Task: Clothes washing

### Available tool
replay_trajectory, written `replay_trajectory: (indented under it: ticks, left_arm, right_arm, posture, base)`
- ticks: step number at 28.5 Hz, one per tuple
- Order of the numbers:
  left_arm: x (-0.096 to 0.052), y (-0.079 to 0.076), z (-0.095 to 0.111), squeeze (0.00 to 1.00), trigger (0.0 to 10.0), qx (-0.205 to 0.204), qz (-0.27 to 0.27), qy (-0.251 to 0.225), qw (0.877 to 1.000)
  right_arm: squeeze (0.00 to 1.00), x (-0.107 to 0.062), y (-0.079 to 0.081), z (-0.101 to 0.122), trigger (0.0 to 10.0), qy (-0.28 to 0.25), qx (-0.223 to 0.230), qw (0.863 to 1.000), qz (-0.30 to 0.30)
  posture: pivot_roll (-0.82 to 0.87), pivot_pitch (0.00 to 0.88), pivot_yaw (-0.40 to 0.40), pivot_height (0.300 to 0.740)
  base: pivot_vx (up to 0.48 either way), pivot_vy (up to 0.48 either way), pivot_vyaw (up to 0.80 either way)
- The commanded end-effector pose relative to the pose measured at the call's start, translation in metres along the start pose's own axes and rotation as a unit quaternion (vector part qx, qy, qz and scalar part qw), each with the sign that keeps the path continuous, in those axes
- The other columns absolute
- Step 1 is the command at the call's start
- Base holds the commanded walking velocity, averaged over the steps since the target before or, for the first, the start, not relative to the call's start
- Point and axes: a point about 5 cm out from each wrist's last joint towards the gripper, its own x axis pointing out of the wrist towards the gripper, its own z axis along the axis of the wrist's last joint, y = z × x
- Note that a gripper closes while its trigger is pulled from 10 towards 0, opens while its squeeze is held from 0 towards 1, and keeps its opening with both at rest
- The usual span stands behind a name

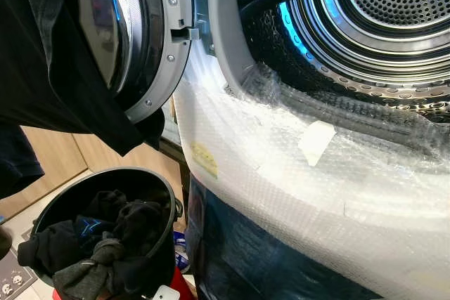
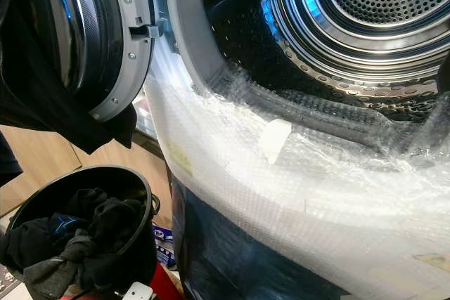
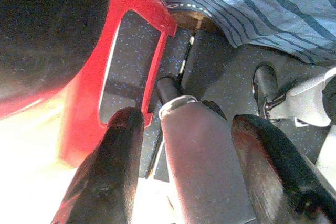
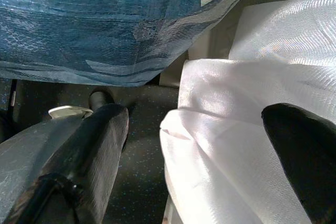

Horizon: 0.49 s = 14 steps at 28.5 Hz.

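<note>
The washing machine's drum point(image 1: 394, 19) stands open and shows bare perforated steel. Its round door point(image 1: 133, 33) is swung out to the left. A dark garment point(image 1: 42, 54) hangs in front of the door at the upper left. Low on the left, a black bucket point(image 1: 151, 173) holds several dark clothes point(image 1: 98, 237). My left gripper point(image 3: 189, 121) hangs open, pointing down at the floor beside a red stand point(image 3: 131, 24). My right gripper point(image 4: 197, 114) is open too, low beside a white sheet point(image 4: 236, 129), holding nothing.
Bubble wrap point(image 1: 281, 173) covers the machine's front below the opening, with blue sheeting point(image 4: 94, 19) lower down. A piece of white tape point(image 1: 315, 142) sticks to the wrap. Wood-look panels stand behind the bucket. A black strip point(image 1: 264, 1) juts across the drum's rim.
</note>
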Motion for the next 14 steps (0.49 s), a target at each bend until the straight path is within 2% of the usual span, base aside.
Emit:
replay_trajectory:
  ticks: [1, 14]
  left_arm:
    - [-0.0031, 0.0214, 0.0119, 0.0, 10.0, 0.022, 0.015, -0.031, 0.999]
    - [-0.0031, 0.0214, 0.0119, 0.0, 10.0, 0.022, 0.015, -0.031, 0.999]
  right_arm:
    - [0.0, -0.0044, 0.0337, 0.0301, 10.0, -0.082, -0.102, 0.983, 0.126]
    - [0.0, -0.0044, 0.0337, 0.0301, 10.0, -0.082, -0.102, 0.983, 0.126]
  posture:
    - [-0.03, 0.0, -0.028, 0.74]
    - [-0.03, 0.0, -0.028, 0.74]
  base:
    - [0.0, 0.0, 0.0]
    - [0.0, 0.0, 0.0]
